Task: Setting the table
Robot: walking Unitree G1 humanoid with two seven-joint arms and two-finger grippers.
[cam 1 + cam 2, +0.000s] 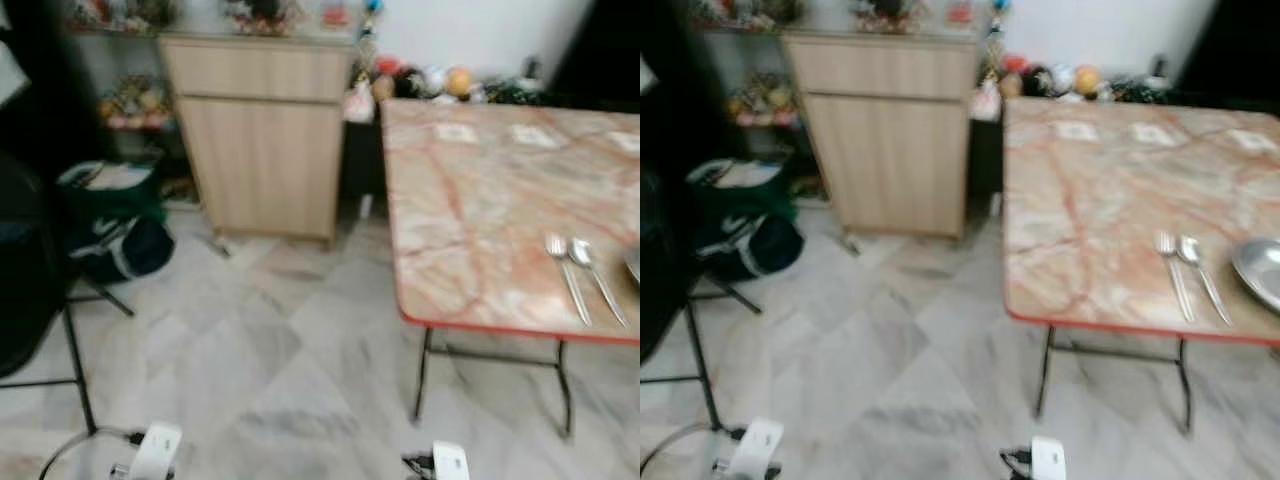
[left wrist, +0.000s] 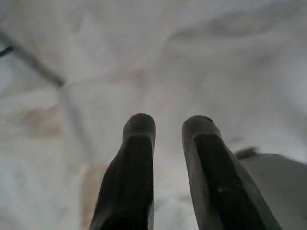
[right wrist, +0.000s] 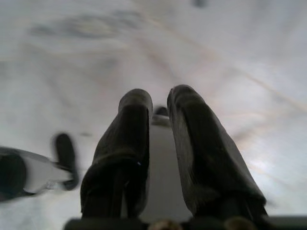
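The marble-patterned floor [image 1: 280,350] took up most of the head views, and on it, toward the right, stood the surface [image 1: 480,230], a folding table with a pinkish marbled top, a red edge and thin dark legs. Just beyond the surface's far left corner stood a light wooden cabinet [image 1: 262,140], and left of that cabinet a dark green bag [image 1: 115,235] lay on the floor beside a black stand. Along the wall behind the surface sat a row of small colourful things, too blurred to name. Near the surface's front edge a fork [image 1: 566,275] and a spoon [image 1: 597,278] lay side by side, close together with handles toward the front edge, and just to their right was the rim of a metal plate [image 1: 1260,272]. Both arms hung low, well apart from the surface and its cutlery. The left hand [image 2: 168,125] pointed down at the bare floor, its two black fingers [image 2: 132,167] parted by a narrow gap with nothing between them. The right hand [image 3: 159,98] likewise hung over the floor, its fingers [image 3: 192,143] slightly apart and holding nothing.
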